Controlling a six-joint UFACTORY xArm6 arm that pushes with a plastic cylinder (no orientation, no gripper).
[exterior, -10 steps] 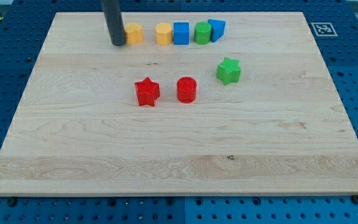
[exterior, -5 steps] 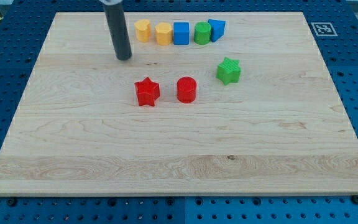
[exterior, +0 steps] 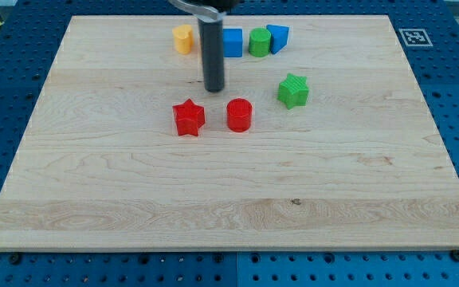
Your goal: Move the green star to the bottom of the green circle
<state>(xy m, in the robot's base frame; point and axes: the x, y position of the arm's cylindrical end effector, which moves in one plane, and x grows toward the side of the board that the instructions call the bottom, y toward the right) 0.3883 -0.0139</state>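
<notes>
There's no claw, so no grip to report; your tip [exterior: 214, 88] sits left of the green star [exterior: 293, 90], not yet positioned to nudge it under the green circle [exterior: 259, 42].

Your arm comes down from the view's top as one straight dark rod, standing nearly upright with only a slight lean. A lighter collar rings it right at the frame's upper edge, and everything above that is cut off. My tip [exterior: 214, 88] rests low at the counter [exterior: 134, 207], touching nothing but that surface.
</notes>
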